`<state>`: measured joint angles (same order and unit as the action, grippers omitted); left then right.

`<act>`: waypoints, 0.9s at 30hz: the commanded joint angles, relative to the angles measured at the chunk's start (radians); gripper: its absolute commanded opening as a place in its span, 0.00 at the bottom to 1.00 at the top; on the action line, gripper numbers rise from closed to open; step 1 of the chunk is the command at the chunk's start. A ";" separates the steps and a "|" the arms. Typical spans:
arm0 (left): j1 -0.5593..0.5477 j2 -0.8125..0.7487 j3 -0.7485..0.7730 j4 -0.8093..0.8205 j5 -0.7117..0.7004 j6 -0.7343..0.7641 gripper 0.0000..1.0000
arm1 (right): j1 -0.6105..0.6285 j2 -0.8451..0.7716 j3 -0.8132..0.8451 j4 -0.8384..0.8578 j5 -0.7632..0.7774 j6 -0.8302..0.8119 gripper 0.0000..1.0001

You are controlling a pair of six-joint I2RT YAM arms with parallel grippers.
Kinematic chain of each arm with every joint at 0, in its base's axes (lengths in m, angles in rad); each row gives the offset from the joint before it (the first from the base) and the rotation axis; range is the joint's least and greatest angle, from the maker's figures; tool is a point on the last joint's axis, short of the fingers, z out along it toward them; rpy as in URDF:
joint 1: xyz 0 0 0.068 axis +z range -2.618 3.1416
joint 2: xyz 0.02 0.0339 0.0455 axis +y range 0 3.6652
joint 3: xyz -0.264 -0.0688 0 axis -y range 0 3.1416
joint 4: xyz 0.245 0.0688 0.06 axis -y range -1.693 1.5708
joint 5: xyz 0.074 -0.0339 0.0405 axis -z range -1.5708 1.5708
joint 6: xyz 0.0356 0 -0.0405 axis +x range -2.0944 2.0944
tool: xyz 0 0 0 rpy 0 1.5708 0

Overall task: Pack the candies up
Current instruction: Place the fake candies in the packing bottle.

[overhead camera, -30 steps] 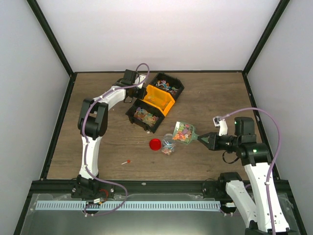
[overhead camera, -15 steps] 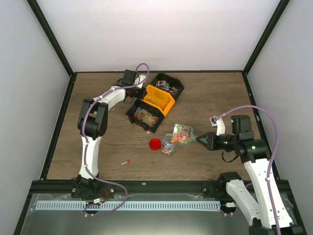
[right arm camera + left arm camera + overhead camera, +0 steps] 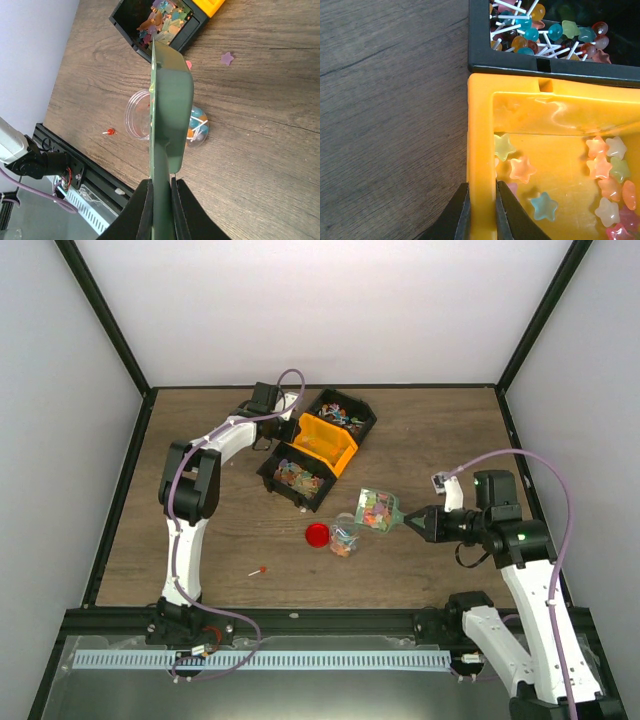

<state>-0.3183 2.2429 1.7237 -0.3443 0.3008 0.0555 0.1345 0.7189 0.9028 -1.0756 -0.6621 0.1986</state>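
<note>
The candies are tiny multicoloured sweets, and a heap of them lies in the green slotted plastic scoop, just beside the small clear plastic jar. The jar already holds a few. More candies fill two black plastic bins, and pastel stars lie in the orange plastic bin between the black ones. One red lollipop lies alone on the wooden table.

The right gripper is nearly closed, its fingers pinching the scoop's thin handle. From the wrist the scoop is seen edge-on over the jar. The left gripper is clamped tight on the orange bin's side wall. A round red lid lies near the jar.
</note>
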 commanded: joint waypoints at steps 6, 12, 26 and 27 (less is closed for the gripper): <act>0.002 0.067 -0.050 -0.033 -0.012 0.016 0.04 | 0.021 0.019 0.075 -0.011 0.012 -0.010 0.01; 0.004 0.067 -0.055 -0.030 -0.011 0.017 0.04 | 0.052 0.039 0.084 -0.013 0.038 -0.001 0.01; 0.010 0.068 -0.066 -0.021 -0.006 0.015 0.04 | 0.234 0.082 0.097 0.033 0.186 0.101 0.01; 0.010 0.067 -0.066 -0.021 -0.006 0.017 0.04 | 0.234 0.082 0.098 0.036 0.195 0.102 0.01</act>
<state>-0.3119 2.2429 1.7126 -0.3256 0.3229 0.0414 0.3496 0.7971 0.9562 -1.0534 -0.5308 0.2722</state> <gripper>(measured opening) 0.099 0.077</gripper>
